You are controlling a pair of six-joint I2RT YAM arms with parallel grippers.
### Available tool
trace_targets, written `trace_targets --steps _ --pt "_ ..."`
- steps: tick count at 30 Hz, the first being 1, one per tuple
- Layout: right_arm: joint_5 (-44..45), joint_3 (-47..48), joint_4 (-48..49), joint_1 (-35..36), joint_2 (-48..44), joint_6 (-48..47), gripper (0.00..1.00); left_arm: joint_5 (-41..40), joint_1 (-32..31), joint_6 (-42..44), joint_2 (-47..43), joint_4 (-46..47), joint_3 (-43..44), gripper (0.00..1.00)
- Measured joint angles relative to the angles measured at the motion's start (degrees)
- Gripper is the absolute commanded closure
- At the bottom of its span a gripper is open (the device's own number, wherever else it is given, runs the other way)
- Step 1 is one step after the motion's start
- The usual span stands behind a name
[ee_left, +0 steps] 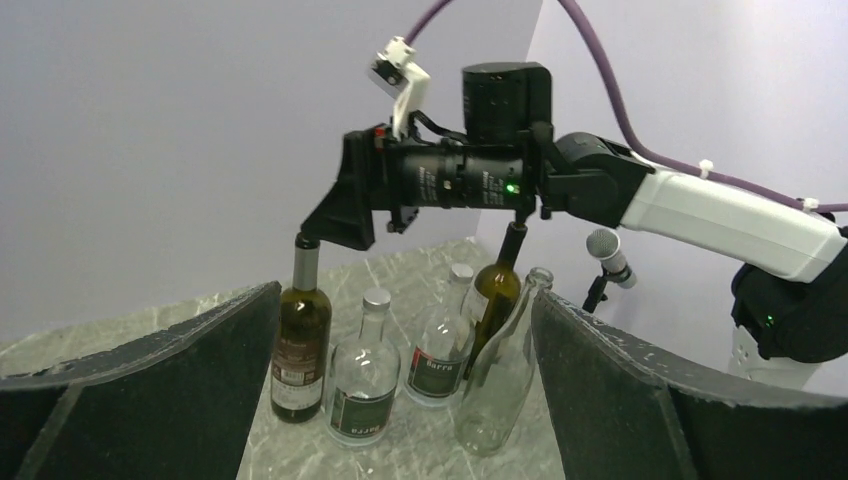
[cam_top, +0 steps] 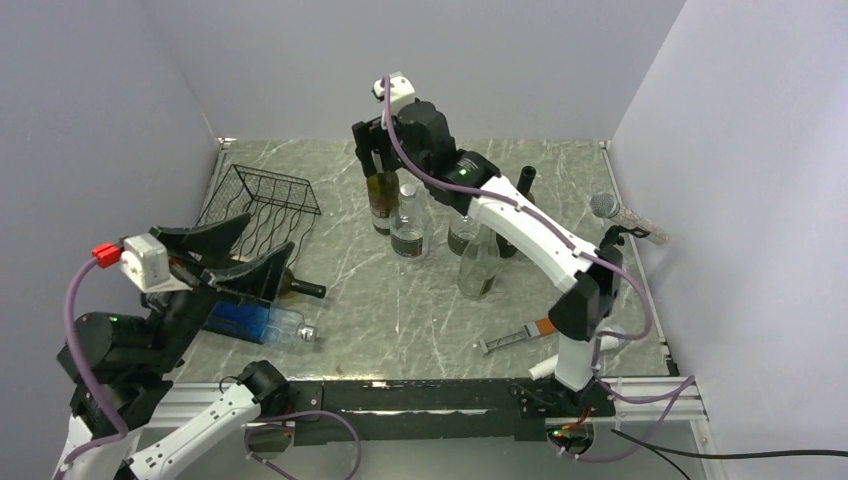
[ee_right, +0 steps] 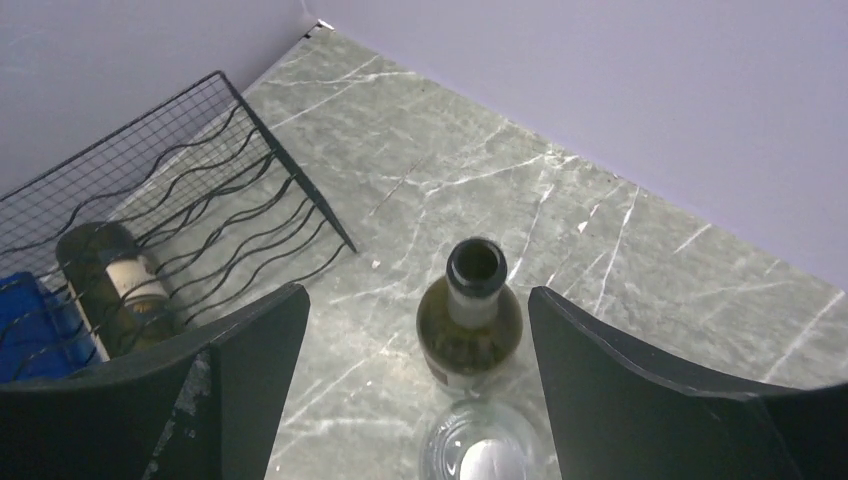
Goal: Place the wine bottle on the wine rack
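A dark green wine bottle [cam_top: 381, 200] [ee_right: 470, 325] stands upright near the back of the table, its mouth open. My right gripper [cam_top: 376, 168] [ee_right: 418, 300] hangs right over it, open, with a finger on each side of the bottle's mouth and a gap on both sides. In the left wrist view the bottle [ee_left: 300, 340] stands with the right gripper [ee_left: 335, 220] just at its top. The black wire wine rack [cam_top: 262, 205] [ee_right: 215, 190] sits at the back left. My left gripper [cam_top: 268, 235] [ee_left: 405, 400] is raised near the rack's front, wide open and empty.
Another dark bottle [cam_top: 300, 287] [ee_right: 115, 290] lies at the rack's near end, next to a blue bottle [cam_top: 250, 322]. Clear bottles [cam_top: 408, 225] [cam_top: 478, 262] and a second dark bottle [ee_left: 497, 290] stand right of the wine bottle. A microphone [cam_top: 625, 215] is at the right wall.
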Motion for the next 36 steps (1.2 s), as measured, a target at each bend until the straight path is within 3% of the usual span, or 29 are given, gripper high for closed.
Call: trace_targets --steps 4,11,19,25,28,31,36 --pt "-1.62 4.87 -0.98 -1.33 5.92 1.84 0.17 -0.02 0.0 -0.09 1.81 -0.52 -0.09 0.01" --pt "-1.25 5.4 -3.39 -2.21 12.31 4.55 0.25 0.13 0.0 -0.31 2.84 -0.66 -1.81 0.01" --pt "1.27 4.81 -0.5 -2.29 13.07 4.42 0.42 -0.57 0.0 -0.5 4.5 -1.66 -1.84 0.01" --pt "1.66 4.55 1.16 -2.29 13.11 3.8 0.44 -1.2 0.0 -1.33 4.48 -1.68 -1.86 0.01" --pt "1.88 4.59 1.27 -2.32 13.33 3.67 0.59 -1.2 0.0 -1.33 4.48 -1.68 -1.84 0.01" --pt "2.12 4.74 1.4 -2.4 14.03 2.91 1.0 -1.2 0.0 -1.33 4.48 -1.68 -1.84 0.01" --pt "-0.28 4.92 2.67 -2.93 14.43 3.02 1.0 -1.27 0.0 -1.36 4.96 -1.75 -1.84 0.01"
